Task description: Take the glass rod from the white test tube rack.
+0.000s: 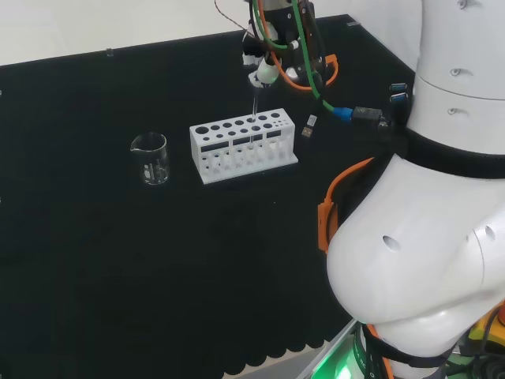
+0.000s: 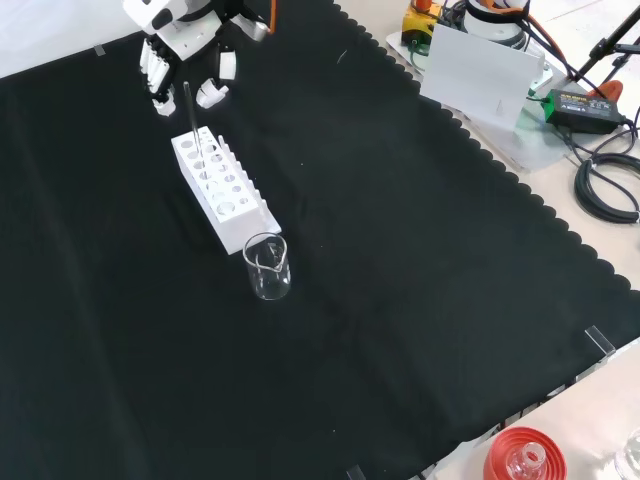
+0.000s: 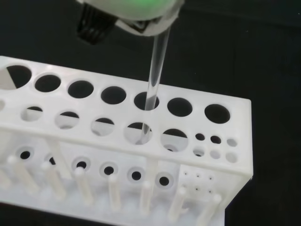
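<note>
The white test tube rack [image 1: 241,150] [image 2: 225,195] [image 3: 188,155] stands on the black cloth, and a clear glass rod [image 1: 253,110] [image 2: 190,115] [image 3: 155,70] rises from one of its back-row holes. The hand [image 1: 264,75] [image 2: 165,60] [image 3: 136,14] hangs right over the rack, its fingertips curled in on the rod's top end. Through the rack's top plate, the wrist view shows the rod's lower end at about the middle tier. The rod leans slightly.
A clear, seemingly empty beaker [image 1: 150,158] [image 2: 267,267] stands just beyond the rack's end, left of it in the head view. A red ribbed stand [image 2: 520,455] sits at the front view's bottom edge. The arm's white links [image 1: 426,237] bulk at the head view's right.
</note>
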